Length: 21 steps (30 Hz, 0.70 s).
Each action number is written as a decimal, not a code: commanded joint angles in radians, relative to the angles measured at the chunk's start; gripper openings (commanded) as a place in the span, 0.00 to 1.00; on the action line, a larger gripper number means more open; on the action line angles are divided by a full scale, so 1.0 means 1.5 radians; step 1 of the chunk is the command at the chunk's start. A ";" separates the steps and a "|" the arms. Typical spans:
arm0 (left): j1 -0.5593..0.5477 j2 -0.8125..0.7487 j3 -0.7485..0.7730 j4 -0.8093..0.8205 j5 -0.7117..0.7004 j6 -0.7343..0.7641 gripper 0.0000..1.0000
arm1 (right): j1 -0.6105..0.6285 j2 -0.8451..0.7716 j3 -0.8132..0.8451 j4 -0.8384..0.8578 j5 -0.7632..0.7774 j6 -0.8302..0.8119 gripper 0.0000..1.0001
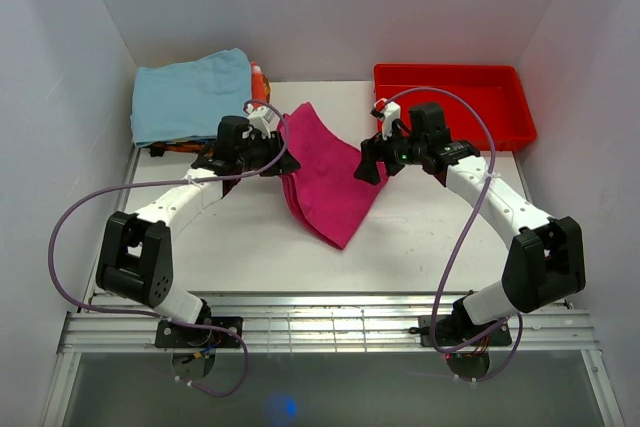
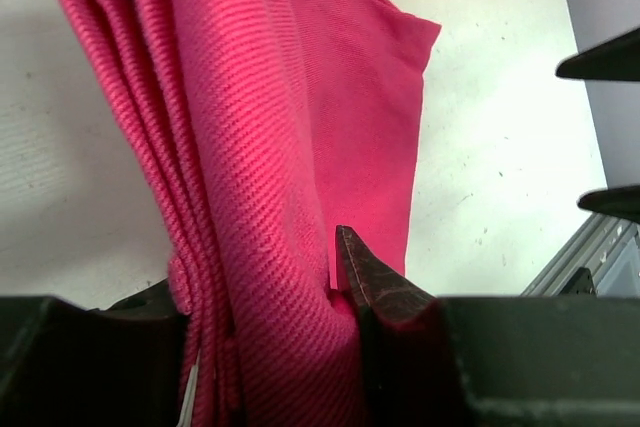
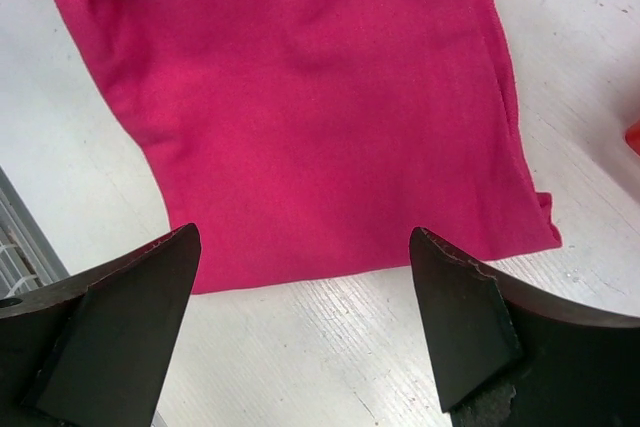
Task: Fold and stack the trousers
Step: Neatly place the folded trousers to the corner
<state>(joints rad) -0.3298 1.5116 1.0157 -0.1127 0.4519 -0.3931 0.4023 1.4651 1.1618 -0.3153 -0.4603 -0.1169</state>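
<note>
Centrally, one pair of trousers, left end effector pinching them, right end effector spread.

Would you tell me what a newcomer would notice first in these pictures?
The bright pink trousers, folded into a bundle at the middle of the white table, draw the eye first. The left gripper is clamped on one edge of them, while the right gripper hangs open over the other side. A red tray sits at the far right and a light blue cloth at the far left.
</note>
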 commanded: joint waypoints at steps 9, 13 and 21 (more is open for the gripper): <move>0.080 0.020 -0.124 0.087 0.057 -0.180 0.00 | 0.064 0.030 -0.015 0.053 -0.083 -0.001 0.91; 0.118 0.055 -0.158 0.114 0.102 -0.201 0.00 | 0.171 0.090 -0.012 0.067 -0.022 -0.048 0.91; 0.154 0.113 -0.148 0.078 0.125 -0.171 0.27 | 0.237 0.290 0.114 0.063 0.200 -0.019 0.96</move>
<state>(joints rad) -0.1184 1.6794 0.7784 0.0078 0.5842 -0.6621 0.7837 1.8473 1.2377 -0.2230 -0.3199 -0.1635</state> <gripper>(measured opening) 0.441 0.973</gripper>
